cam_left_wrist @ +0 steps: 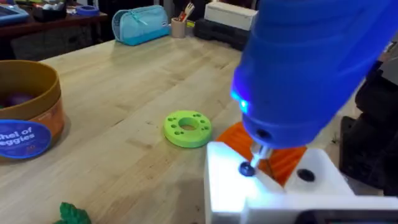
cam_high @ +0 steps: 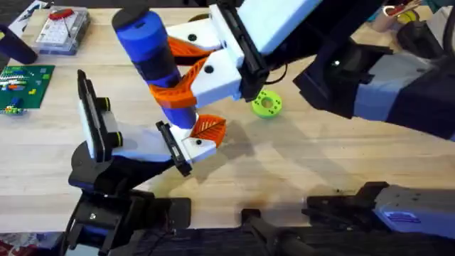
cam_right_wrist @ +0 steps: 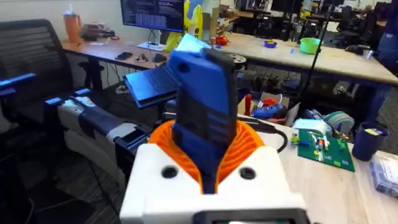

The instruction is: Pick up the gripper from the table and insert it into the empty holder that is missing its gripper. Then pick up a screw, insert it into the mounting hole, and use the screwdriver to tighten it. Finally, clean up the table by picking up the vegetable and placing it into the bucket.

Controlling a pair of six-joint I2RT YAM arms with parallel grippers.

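Observation:
My right gripper (cam_high: pixel 174 89) reaches across from the right and is shut on the screwdriver (cam_high: pixel 151 53), its orange pads clamping the blue body (cam_right_wrist: pixel 205 118). The screwdriver points down at my left gripper (cam_high: pixel 202 139). In the left wrist view its silver tip rests on a dark screw (cam_left_wrist: pixel 247 168), which sits in a hole of a white block (cam_left_wrist: pixel 273 186) with an orange ribbed part behind it. The orange bucket (cam_left_wrist: pixel 28 112) with its blue label stands on the table. The small dark-green vegetable (cam_left_wrist: pixel 73 214) lies in front of it.
A green-and-yellow round disc (cam_high: pixel 267 104) lies on the wood just right of the screwdriver. A green circuit board (cam_high: pixel 25 85) and a clear parts box (cam_high: pixel 64 32) sit at the far left. A light-blue case (cam_left_wrist: pixel 140 25) stands at the table's far edge.

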